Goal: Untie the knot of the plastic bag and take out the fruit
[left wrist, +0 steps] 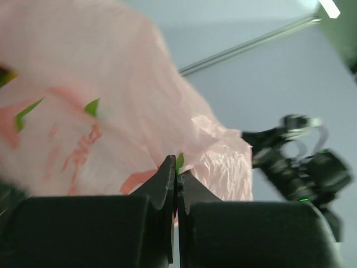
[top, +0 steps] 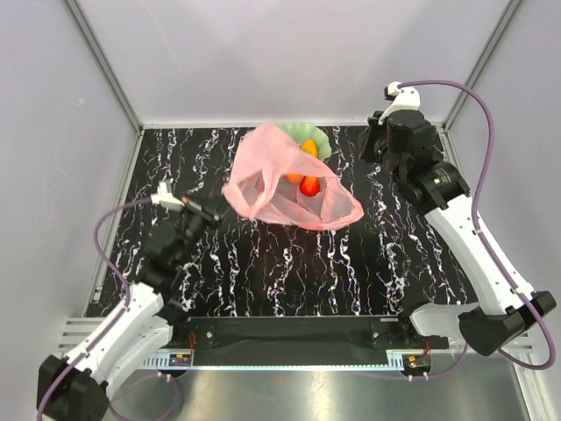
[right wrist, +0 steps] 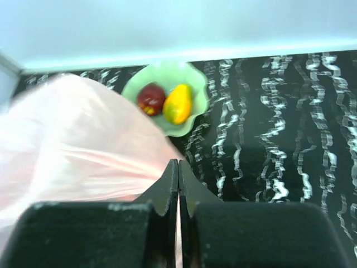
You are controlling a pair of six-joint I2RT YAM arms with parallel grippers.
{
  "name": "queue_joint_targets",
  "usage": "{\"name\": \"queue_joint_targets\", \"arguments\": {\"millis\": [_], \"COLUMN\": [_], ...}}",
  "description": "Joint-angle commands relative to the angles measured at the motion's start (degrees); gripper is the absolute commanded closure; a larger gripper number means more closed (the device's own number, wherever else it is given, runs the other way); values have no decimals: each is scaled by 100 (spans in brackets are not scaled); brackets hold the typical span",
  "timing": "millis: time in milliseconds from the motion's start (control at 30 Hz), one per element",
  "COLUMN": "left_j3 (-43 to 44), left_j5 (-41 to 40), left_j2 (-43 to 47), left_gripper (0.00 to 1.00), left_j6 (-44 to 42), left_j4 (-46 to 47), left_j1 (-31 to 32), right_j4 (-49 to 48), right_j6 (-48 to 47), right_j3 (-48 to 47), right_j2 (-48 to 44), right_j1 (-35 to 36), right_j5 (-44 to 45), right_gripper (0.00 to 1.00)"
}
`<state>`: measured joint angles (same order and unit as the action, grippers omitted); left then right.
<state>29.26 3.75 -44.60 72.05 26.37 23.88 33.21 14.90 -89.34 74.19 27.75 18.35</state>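
Two pieces of fruit, an orange piece [top: 294, 178] and a red piece [top: 309, 186], show through the plastic bag [top: 280, 206] in the top view. The bag is held up in the air just in front of the green dish [top: 321, 139] and covers its near rim. The left gripper [top: 213, 213] sits at the bag edge farthest from the dish, where the mouth gapes. It is judged to be swinging the bag to shake the fruit out. The right gripper [top: 375, 147] hangs beside the dish, apart from the bag.

Left wrist view: the fingers are pressed together, and pink film rises straight from their tips. They appear to be pinching the bag's edge.

Right wrist view: the fingers are pressed together, with nothing seen between them. The dish lies ahead of them and carries a dark red apple-like piece [right wrist: 150, 99] and a yellow mango-like piece [right wrist: 177, 104], judged already unloaded. The bag bulks beside the dish.

Judgement: the knot is undone, and two pieces are not yet out.
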Motion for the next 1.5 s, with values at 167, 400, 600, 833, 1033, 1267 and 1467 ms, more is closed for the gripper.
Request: {"name": "queue_joint_targets", "arguments": {"millis": [167, 400, 600, 833, 1033, 1267, 1467], "left_j3": [-1826, -1642, -1370, -1370, -905, -8, 28], "left_j5": [-234, 46, 109, -14, 39, -182, 134], "left_j2": [1883, 2684, 2825, 2702, 2273, 2464, 2562], "left_gripper": [100, 100, 100, 100, 100, 100, 100], "left_j6": [-524, -772, -877, -991, -850, -965, -1123], "left_j4": [-1950, -2830, -3506, -3771, -3419, -4499, -5176], "left_j1": [91, 152, 380, 679, 1030, 1549, 1620], "right_j4": [-516, -1255, -1704, -1475, -2185, -2846, -2970], "right_j6": [-128, -461, -409, -409, -295, -40, 110], "right_j3": [1302, 2008, 2307, 2026, 2113, 2289, 2132], "right_j2": [-124, -274, -405, 393, 1368, 1923, 2467], "right_j1": [151, 1320, 2041, 2287, 2411, 2648, 2648], "right_j5": [-2238, -3092, -2978, -2250, -1501, -335, 266], "right_gripper": [100, 100, 100, 100, 100, 95, 73]}}
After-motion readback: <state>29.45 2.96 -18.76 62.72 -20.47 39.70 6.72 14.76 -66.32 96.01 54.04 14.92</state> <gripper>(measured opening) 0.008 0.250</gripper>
